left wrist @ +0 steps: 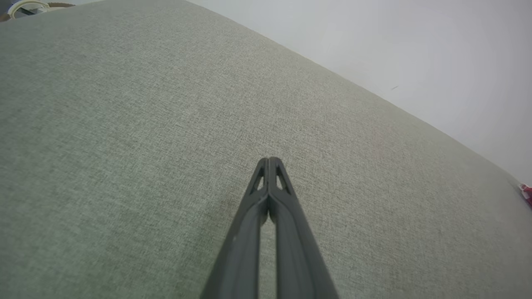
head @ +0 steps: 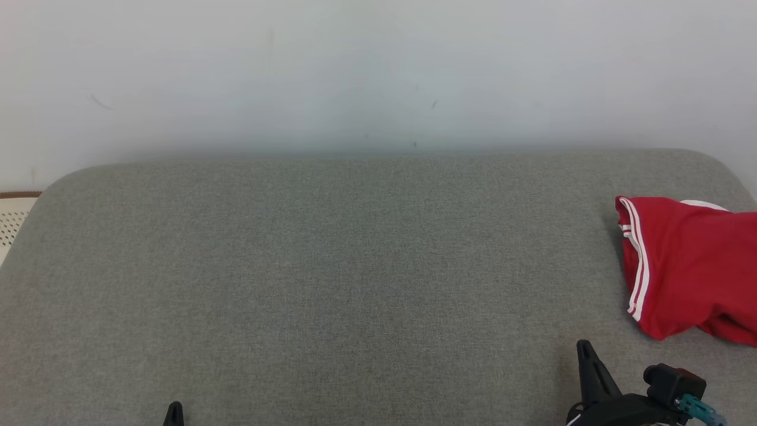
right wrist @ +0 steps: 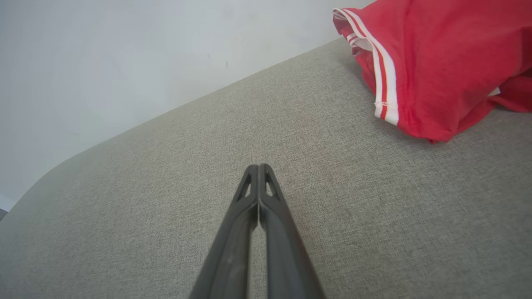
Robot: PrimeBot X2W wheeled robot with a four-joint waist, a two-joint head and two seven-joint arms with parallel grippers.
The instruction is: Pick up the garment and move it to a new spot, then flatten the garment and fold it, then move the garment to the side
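Right gripper (right wrist: 258, 167) and left gripper (left wrist: 269, 159) are both sitting pinched closed on nothing, over the grey cushion (head: 331, 266). The red garment (head: 689, 266) is lying rumpled at the cushion's right edge, apart from both. This is fitting either a garment awaiting pickup or one already set aside. If a grab is coming, the jaws need opening wide.

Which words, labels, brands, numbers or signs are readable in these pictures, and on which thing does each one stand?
None: no text can be read in any view.
The red garment shows only white stripes, no letters.
The grey cushion, the wall, the left pincer and the right pincer bear no writing; the wall's small dark marks are not letters.
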